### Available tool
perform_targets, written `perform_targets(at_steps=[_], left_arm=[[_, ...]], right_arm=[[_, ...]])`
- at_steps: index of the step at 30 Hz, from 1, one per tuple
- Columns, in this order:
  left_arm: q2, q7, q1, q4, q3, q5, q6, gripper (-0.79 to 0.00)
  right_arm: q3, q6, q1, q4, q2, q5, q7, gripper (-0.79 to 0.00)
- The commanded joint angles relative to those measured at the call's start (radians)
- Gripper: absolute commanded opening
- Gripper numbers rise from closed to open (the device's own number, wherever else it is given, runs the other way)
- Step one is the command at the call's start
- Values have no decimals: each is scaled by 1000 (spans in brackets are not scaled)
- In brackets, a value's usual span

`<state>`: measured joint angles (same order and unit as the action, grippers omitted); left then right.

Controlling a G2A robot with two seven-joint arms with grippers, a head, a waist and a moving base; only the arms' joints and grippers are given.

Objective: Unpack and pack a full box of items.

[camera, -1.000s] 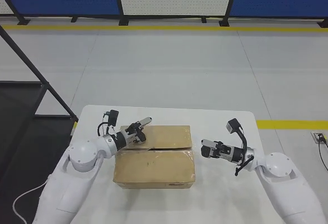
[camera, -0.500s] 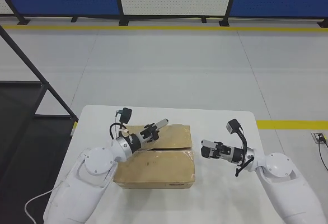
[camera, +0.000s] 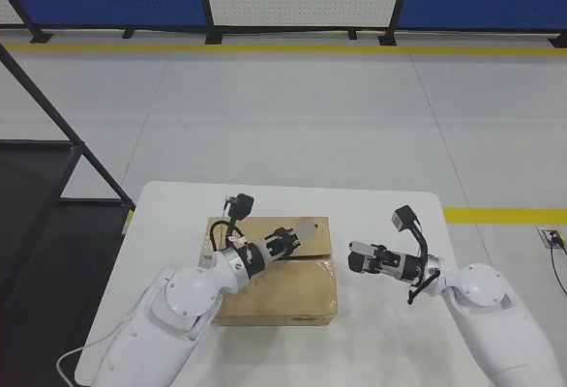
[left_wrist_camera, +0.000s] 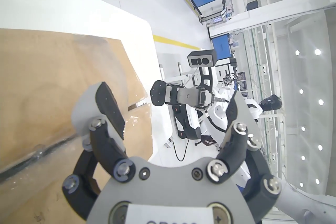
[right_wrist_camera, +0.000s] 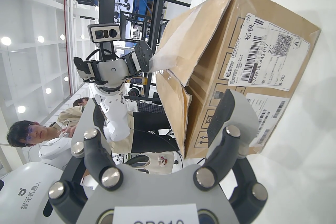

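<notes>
Left gripper (camera: 301, 234), jaws open, over box (camera: 274, 290) seam (left_wrist_camera: 52, 143) toward 3 o'clock; right gripper (camera: 353, 259), open, just beside. Best: slip one finger under flap (right_wrist_camera: 189, 36), lift slowly.

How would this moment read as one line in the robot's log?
box: flaps down, on table | left claw: open, over box's top seam | right claw: open, beside box's end, apart

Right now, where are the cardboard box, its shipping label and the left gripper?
cardboard box (camera: 293, 295), top view, near top flap.
shipping label (right_wrist_camera: 267, 54), right wrist view, its middle.
left gripper (left_wrist_camera: 170, 93), left wrist view, between fingertips.
</notes>
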<state>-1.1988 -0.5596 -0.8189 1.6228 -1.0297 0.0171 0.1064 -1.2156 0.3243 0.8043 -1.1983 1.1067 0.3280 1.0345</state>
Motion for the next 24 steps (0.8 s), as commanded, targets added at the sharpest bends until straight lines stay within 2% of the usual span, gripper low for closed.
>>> perform_targets(at_steps=[1, 10, 14, 16, 19, 24], left_arm=[[-2, -21, 0, 3, 8, -10, -8, 0], [-6, -62, -15, 29, 37, 36, -37, 0], [-5, 28, -37, 55, -7, 32, -60, 0], [-3, 71, -52, 56, -44, 19, -31, 0], [-2, 77, -53, 38, -73, 8, 27, 0], [-8, 19, -14, -39, -73, -47, 76, 0]], right_arm=[[0, 1, -1, 2, 0, 1, 1, 0], [1, 2, -2, 2, -2, 4, 6, 0], [-3, 6, 2, -2, -4, 4, 6, 0], [-6, 8, 6, -4, -5, 5, 6, 0], [-8, 10, 10, -7, -6, 8, 8, 0], [-10, 12, 15, -10, -8, 8, 8, 0]])
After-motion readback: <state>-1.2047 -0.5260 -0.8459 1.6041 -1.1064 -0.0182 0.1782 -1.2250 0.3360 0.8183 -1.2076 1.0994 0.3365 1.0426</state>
